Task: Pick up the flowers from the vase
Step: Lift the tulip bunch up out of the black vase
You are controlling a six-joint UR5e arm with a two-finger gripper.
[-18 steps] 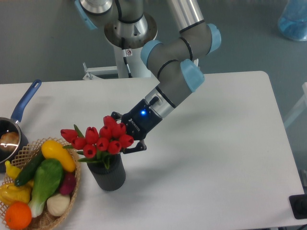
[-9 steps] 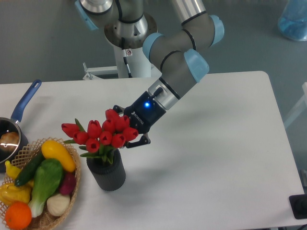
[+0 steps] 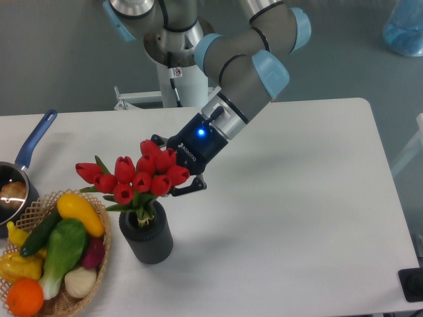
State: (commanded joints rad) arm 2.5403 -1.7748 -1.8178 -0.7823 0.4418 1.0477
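The flowers [image 3: 132, 178], a bunch of red tulips with green leaves, are raised so that only the stem ends still dip into the vase [image 3: 146, 239], a short dark grey ribbed cylinder at the table's front left. My gripper [image 3: 166, 168] reaches in from the upper right and is shut on the right side of the bunch, its fingers partly hidden behind the blooms. The bunch leans to the left.
A wicker basket [image 3: 100, 264] of vegetables and fruit stands just left of the vase. A blue-handled saucepan [image 3: 34, 142] sits at the left edge. The robot base [image 3: 178, 46] stands behind the table. The white table [image 3: 297, 218] stretches to the right.
The gripper has lifted the flowers higher and a little to the left; more stem now shows above the vase rim. The vase has stayed in place.
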